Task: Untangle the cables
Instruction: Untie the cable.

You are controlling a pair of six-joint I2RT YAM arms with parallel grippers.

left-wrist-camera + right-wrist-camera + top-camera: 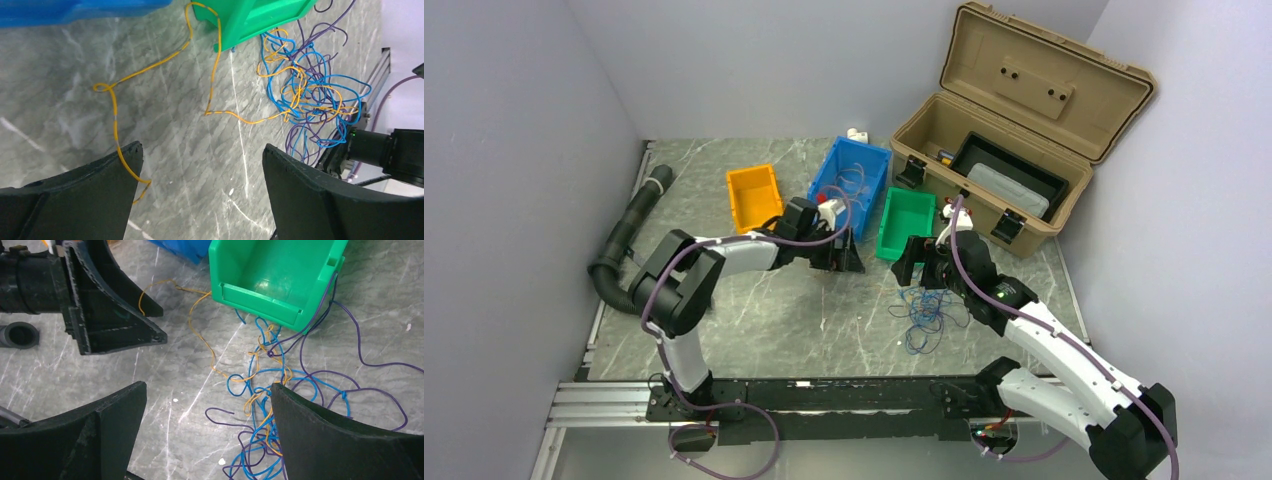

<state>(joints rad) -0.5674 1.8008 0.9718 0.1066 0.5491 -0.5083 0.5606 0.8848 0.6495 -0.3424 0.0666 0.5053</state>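
Status: early. Most of the cables (924, 315) sit in one loose knot on the table (794, 320), just in front of the green bin (270, 270) and below the right gripper (207, 387). Blue, purple and yellow-orange strands cross each other many times there. One purple strand runs up against the bin's front corner.

Only one yellow strand (150, 67) is drawn out to the left. It crosses the bare table in a long wavy line with one small loop, and its tail ends beside a finger of the left gripper (202, 150). Its other end runs back into the knot. My read: one strand partly freed, none fully separate, blue and purple not started.

Grippers:
- Left: jaws spread wide, nothing between them. The yellow tail lies by one finger; can't tell if it touches.
- Right: jaws spread wide too, hovering over the knot's left edge, gripping nothing.

Materials:
- Wires: very thin, limp, plastic-coated, holding kinks and curls.
- Table: grey-green marble look, smooth, slightly glossy.
- Bin: hard moulded plastic with a raised front lip.
- Fingers (340, 440): matte black, wedge-shaped.
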